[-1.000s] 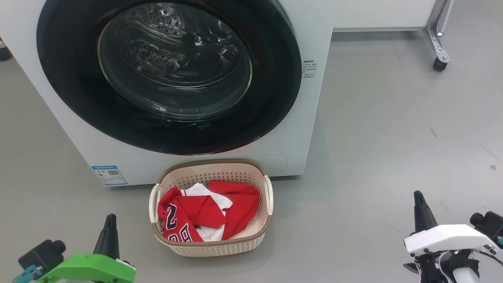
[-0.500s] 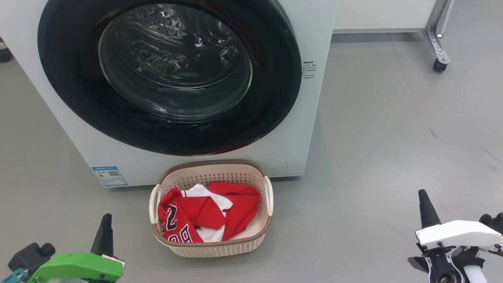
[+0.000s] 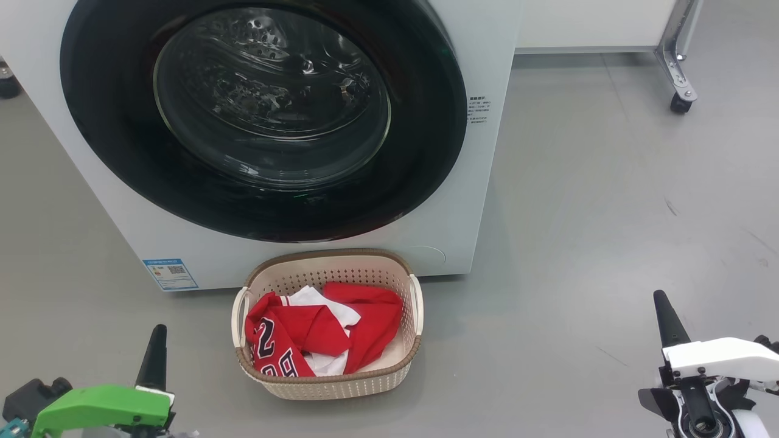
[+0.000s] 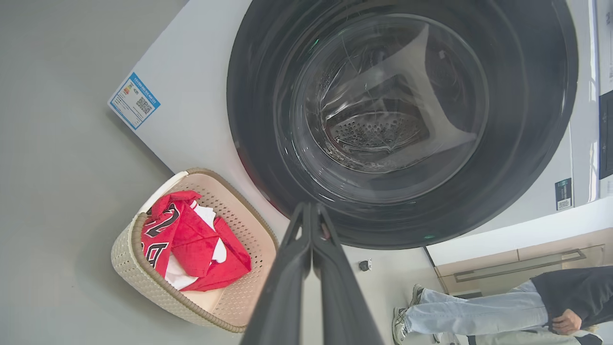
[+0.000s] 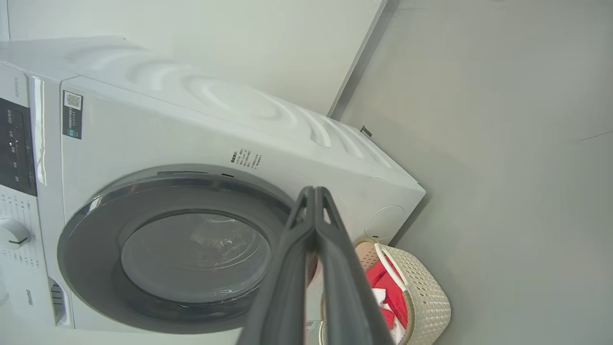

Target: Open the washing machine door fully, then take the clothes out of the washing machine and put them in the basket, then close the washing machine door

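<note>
The washing machine door (image 3: 268, 115) lies flat against the white washing machine (image 3: 487, 55), its glass showing the steel drum behind. In front of the machine stands the cream basket (image 3: 328, 383) holding the red and white clothes (image 3: 322, 331), a numbered jersey on top. My left gripper (image 3: 155, 340) is shut and empty at the lower left, well left of the basket. My right gripper (image 3: 664, 310) is shut and empty at the lower right, far from the basket. The left wrist view shows the door (image 4: 402, 120), basket (image 4: 143, 282) and clothes (image 4: 191, 239); the right wrist view shows the door (image 5: 177, 249) and basket (image 5: 426, 297).
Grey floor (image 3: 608, 213) stretches to the right of the machine. A metal leg on a caster (image 3: 678, 100) stands at the far right under a white cabinet. A person's legs in jeans (image 4: 469, 316) show in the left wrist view beside the machine.
Both grippers are still near the bottom of the head view, away from the machine. The head camera has shifted slightly. Door, basket and clothes stay as they were.
</note>
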